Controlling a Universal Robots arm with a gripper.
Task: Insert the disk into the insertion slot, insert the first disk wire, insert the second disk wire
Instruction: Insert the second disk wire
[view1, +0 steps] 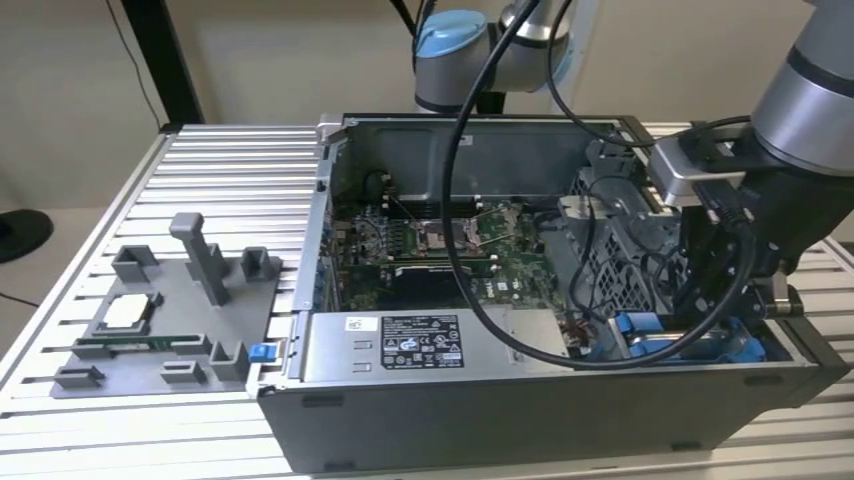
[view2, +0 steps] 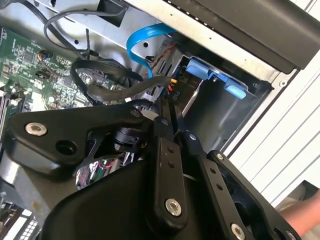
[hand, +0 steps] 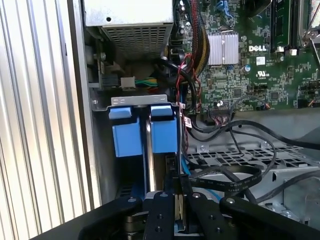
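What I can't make out

My gripper hides the disk's lower end; my arm and cables cover much of the slot; the case's front corner is cut off.

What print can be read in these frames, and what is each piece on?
White label on the power-supply box: too small to read.
White logo on the motherboard: a maker's mark, left unquoted; the finer board print is too small to read.
White marking on the black connector: a short code, left unquoted.
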